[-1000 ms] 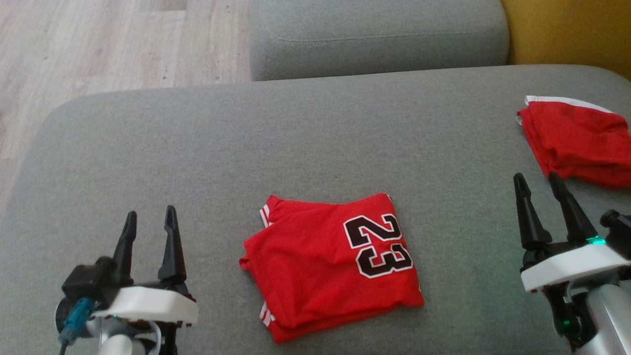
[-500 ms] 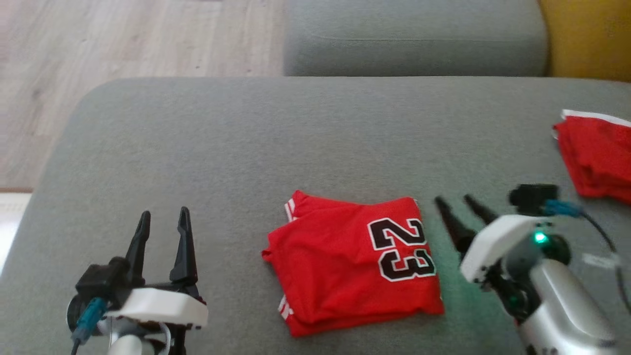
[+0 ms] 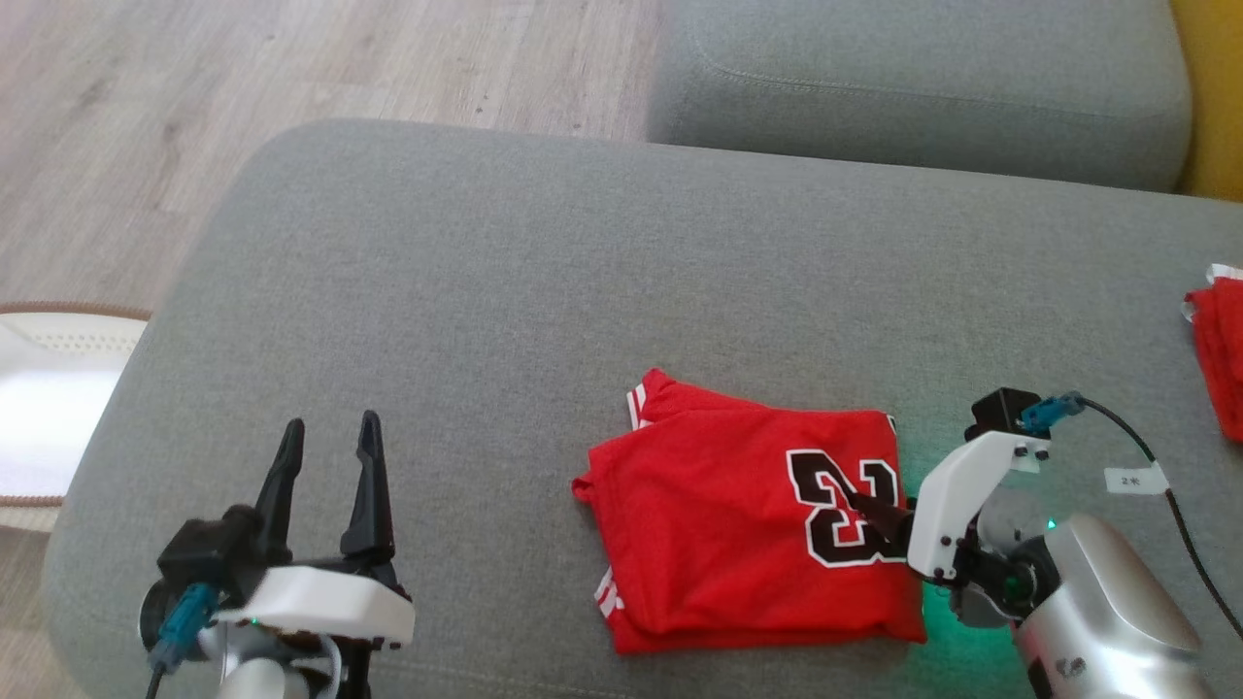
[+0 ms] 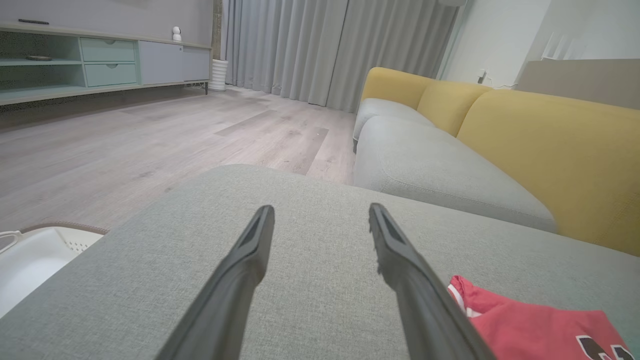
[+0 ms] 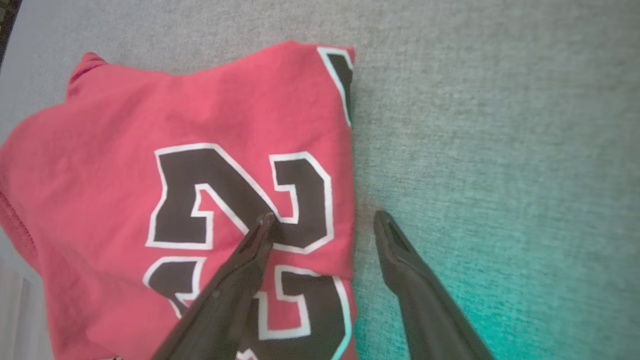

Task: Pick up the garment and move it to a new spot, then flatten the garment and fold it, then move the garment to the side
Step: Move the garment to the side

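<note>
A folded red jersey (image 3: pixel 738 524) lies on a grey cushion (image 3: pixel 486 291), its number 23 facing up. The right gripper (image 5: pixel 325 216), jaws open, straddles the jersey's right edge: one finger is over the number, the other over the cushion beside the jersey. The left gripper (image 3: pixel 331 423), jaws also apart, hovers well left of the jersey. Another red cloth (image 3: pixel 1219 359) lies far to the jersey's right.

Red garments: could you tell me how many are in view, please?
2: the folded jersey at front centre, another red garment cut off at the right edge; more may lie beyond.
</note>
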Motion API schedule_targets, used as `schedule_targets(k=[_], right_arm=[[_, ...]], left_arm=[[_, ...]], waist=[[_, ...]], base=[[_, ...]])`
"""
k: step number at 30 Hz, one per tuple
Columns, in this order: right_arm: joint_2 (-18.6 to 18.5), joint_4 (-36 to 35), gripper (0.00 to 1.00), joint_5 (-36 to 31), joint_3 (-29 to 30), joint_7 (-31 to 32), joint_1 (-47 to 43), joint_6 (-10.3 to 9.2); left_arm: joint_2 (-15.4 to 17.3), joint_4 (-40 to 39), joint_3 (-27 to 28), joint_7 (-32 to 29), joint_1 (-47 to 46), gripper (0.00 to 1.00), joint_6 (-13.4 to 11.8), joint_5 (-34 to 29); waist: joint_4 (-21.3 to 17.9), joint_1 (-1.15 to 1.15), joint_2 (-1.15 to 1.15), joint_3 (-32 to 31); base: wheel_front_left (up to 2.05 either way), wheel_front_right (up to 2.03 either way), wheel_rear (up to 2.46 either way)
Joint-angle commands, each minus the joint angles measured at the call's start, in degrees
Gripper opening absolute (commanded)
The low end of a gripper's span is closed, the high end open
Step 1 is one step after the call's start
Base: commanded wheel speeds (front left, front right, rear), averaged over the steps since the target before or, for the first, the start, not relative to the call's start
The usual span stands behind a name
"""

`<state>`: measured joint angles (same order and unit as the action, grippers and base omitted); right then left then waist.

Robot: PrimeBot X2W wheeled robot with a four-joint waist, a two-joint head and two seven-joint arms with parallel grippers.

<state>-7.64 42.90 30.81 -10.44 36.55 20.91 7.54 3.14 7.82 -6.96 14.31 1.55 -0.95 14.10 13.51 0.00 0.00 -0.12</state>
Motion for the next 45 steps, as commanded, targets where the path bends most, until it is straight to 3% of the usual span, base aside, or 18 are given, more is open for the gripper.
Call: schedule_targets(k=[1,2,3,5,6,11,21,28,34,39,45], right_arm=[[1.3,-0.6,1.00,0.3,-1.6,1.2,0.3,-0.05],[1.6,-1.2,1.00,0.8,-1.6,1.4,0.1,-0.05],[1.8,-2.0,0.89,1.3,-1.6,1.2,-0.1,-0.05],[1.9,-3.9,0.17,2.1,-2.0,-0.1,-0.2,-0.05],[1.7,-5.0,0.00,2.3,-2.2,-1.3,-0.1,-0.05],[0.4,-9.3,0.00,3.6,-3.9,-6.9,3.3,-0.05],[-5.9,-12.8,0.00,6.7,-6.7,-9.0,12.1,-0.05],[-7.6,-13.8,0.00,9.6,-7.0,-10.9,12.0,-0.05],[-8.0,-14.8,0.00,11.1,-7.1,-12.5,11.2,-0.05],[-8.5,-15.7,0.00,12.6,-8.1,-13.3,10.8,-0.05],[-10.1,-16.1,0.00,14.5,-9.2,-14.0,12.1,-0.05]], left_arm=[[-0.2,-1.6,1.7,0.7,-3.0,1.00,0.1,-0.2],[-0.2,-1.6,1.7,0.7,-3.1,1.00,0.2,-0.2],[-0.2,-1.6,1.8,0.7,-3.1,1.00,0.1,-0.2],[-0.2,-1.5,1.9,0.7,-3.1,1.00,0.1,-0.3],[-0.2,-1.5,2.0,0.7,-3.2,1.00,0.1,-0.4],[-0.2,-1.8,1.8,0.7,-3.9,1.00,0.6,-1.0],[-0.2,-1.0,-3.2,0.7,-9.2,1.00,2.8,-1.9],[-0.2,0.0,-6.6,0.7,-12.6,1.00,2.1,-1.2],[-0.3,0.5,-7.6,0.7,-13.6,1.00,1.5,-1.0],[-0.3,0.6,-7.8,0.7,-14.0,1.00,0.7,-0.9],[-0.3,0.9,-8.4,0.7,-15.2,1.00,0.9,-1.7]], waist=[[0.2,0.00,0.00,0.1],[0.2,0.00,0.00,0.2],[0.2,0.00,0.00,0.3],[-0.1,0.00,0.00,0.4],[-0.3,0.00,0.00,0.4],[-3.6,0.00,0.00,0.6],[-16.1,0.00,0.00,3.5],[-24.7,0.00,0.00,5.4],[-29.8,0.00,0.00,6.4],[-32.1,0.00,0.00,7.2],[-30.5,0.00,0.00,9.1]], base=[[0.00,0.00,0.00],[0.00,0.00,0.00],[0.00,0.00,0.00],[0.00,0.00,0.00],[0.00,0.00,0.00],[0.00,0.00,0.00],[0.00,0.00,0.00],[0.00,0.00,0.00],[0.00,0.00,0.00],[0.00,0.00,0.00],[0.00,0.00,0.00]])
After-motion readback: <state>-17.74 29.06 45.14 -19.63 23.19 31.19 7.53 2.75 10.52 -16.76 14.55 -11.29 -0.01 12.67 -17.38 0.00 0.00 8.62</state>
